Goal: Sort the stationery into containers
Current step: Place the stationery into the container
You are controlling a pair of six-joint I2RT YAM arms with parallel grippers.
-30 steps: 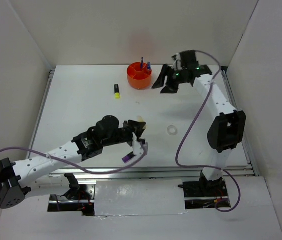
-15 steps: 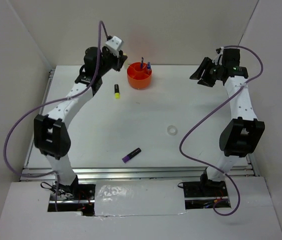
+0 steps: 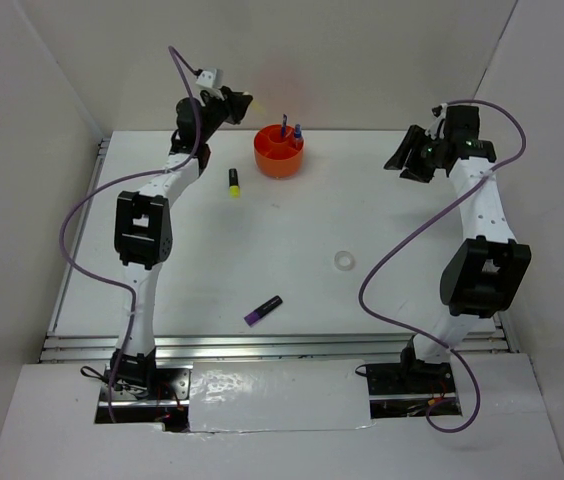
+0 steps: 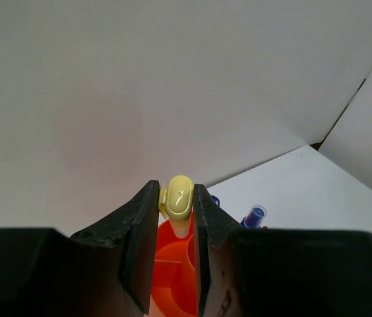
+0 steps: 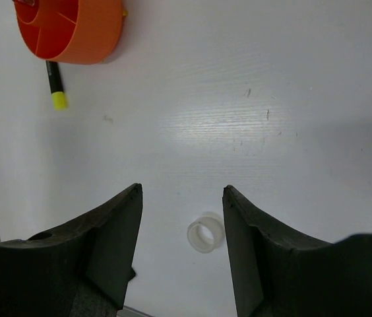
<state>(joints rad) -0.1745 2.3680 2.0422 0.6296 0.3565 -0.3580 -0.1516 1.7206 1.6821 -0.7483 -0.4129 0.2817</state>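
The pale yellow stick (image 4: pixel 177 198) is pinched between the jaws of the left gripper (image 3: pixel 237 100), which is raised over the table's (image 3: pixel 412 290) far edge, just left of the orange organiser (image 3: pixel 279 152). A blue pen (image 3: pixel 284 128) and a blue-capped bottle (image 3: pixel 298 131) are stood inside the organiser. The yellow highlighter (image 3: pixel 233 181) is laid near its left side. The tape ring (image 3: pixel 343 260) and purple highlighter (image 3: pixel 262 310) are seen well apart, nearer the front. The right gripper (image 5: pixel 183 191) is held spread and empty at the far right.

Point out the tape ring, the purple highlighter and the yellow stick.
tape ring (image 5: pixel 207 246), right wrist view, lower rim.
purple highlighter (image 3: pixel 263 310), top view, mid-barrel.
yellow stick (image 4: pixel 177 197), left wrist view, rounded end.
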